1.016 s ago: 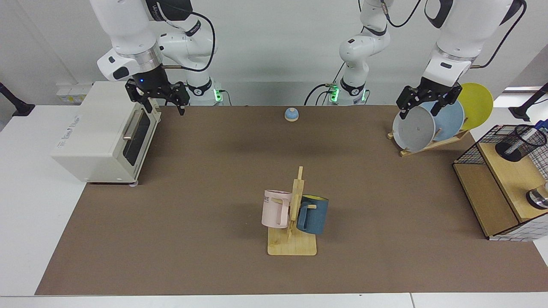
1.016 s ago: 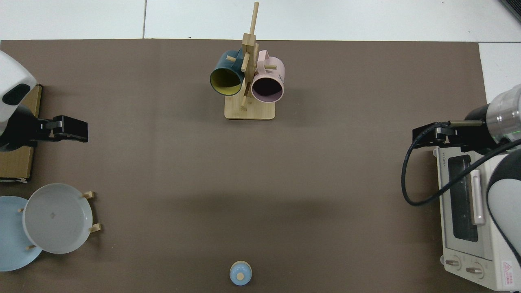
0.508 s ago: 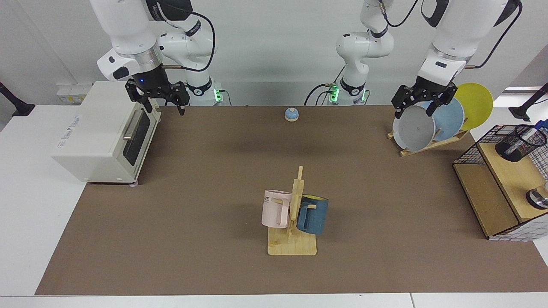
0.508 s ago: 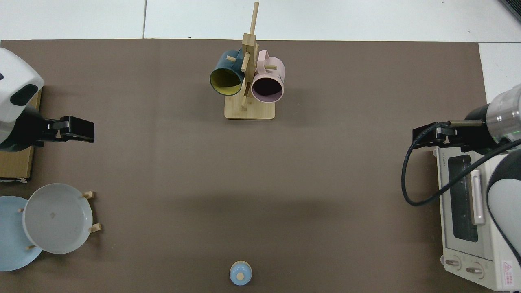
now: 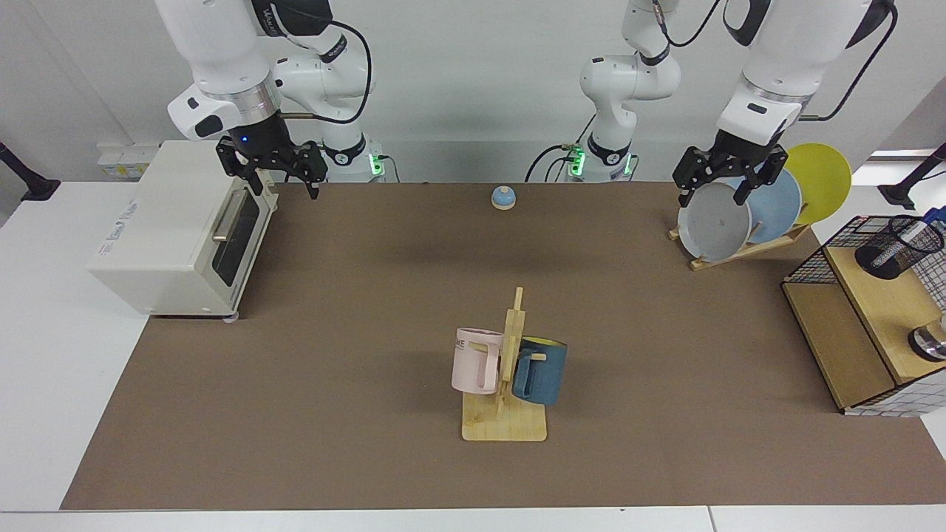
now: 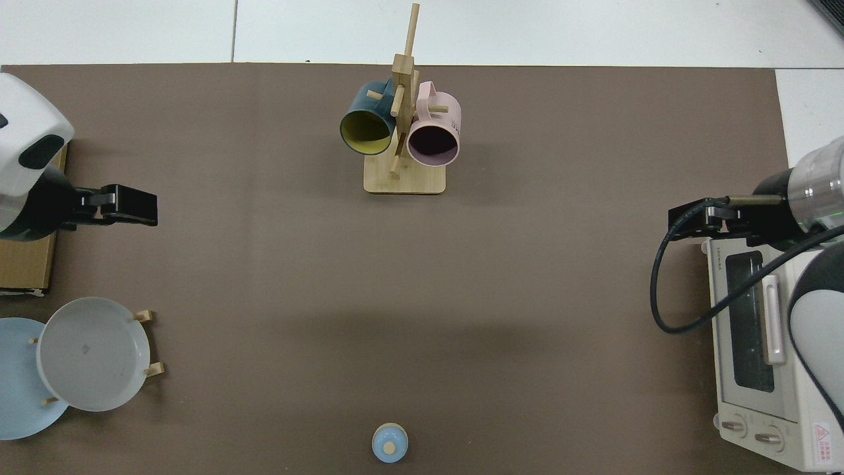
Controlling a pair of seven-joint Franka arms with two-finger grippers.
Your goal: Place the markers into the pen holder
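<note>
The pen holder (image 5: 897,248), a small black mesh cup, stands on a wooden shelf at the far right edge of the facing view. A white-barrelled marker (image 5: 913,230) with a blue end leans inside it. It is out of the top view. My left gripper (image 5: 711,193) hangs open and empty in front of the plate rack, well to the left of the holder; from above, the left gripper (image 6: 148,211) shows at the left edge. My right gripper (image 5: 284,185) waits open and empty beside the toaster oven, and shows from above as the right gripper (image 6: 679,227).
A white toaster oven (image 5: 177,229) stands at the left. A wooden mug tree (image 5: 505,399) holds a pink mug (image 5: 475,360) and a blue mug (image 5: 541,369). A plate rack (image 5: 739,251) carries grey, blue and yellow plates. A small blue knob (image 5: 502,197) sits at the back. A wire grid basket (image 5: 820,258) surrounds the shelf.
My left gripper has drifted a little further from the pen holder, towards the table's middle. The right arm has not moved.
</note>
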